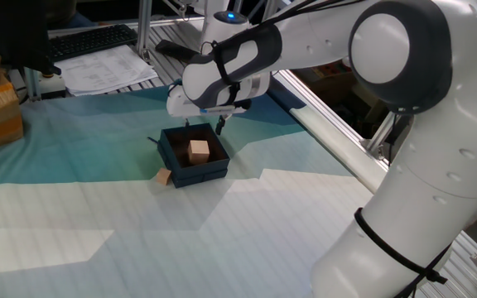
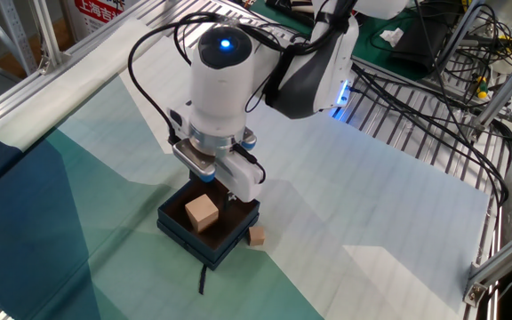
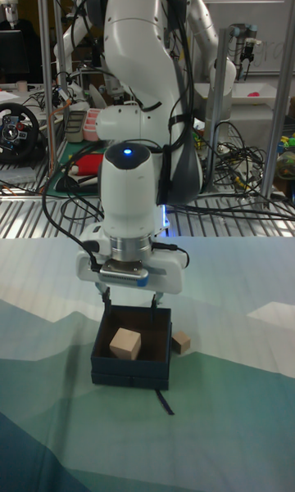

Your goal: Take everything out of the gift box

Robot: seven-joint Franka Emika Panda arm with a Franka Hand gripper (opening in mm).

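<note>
Teal cloth (image 1: 73, 157), one gift box (image 1: 214, 171), one cube (image 1: 198, 150) inside, one smaller block (image 1: 165, 176) outside

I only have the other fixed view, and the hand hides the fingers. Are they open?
Observer: Yes. In the tall view the fingers stand wide apart with nothing between them.
Operator: Touching the cube?
Observer: No. In one fixed view the gripper hangs over the far side of the box, clear of the cube.
Operator: Anything else inside that I can't see?
Observer: No, only the cube. The small block lies outside it.
</note>
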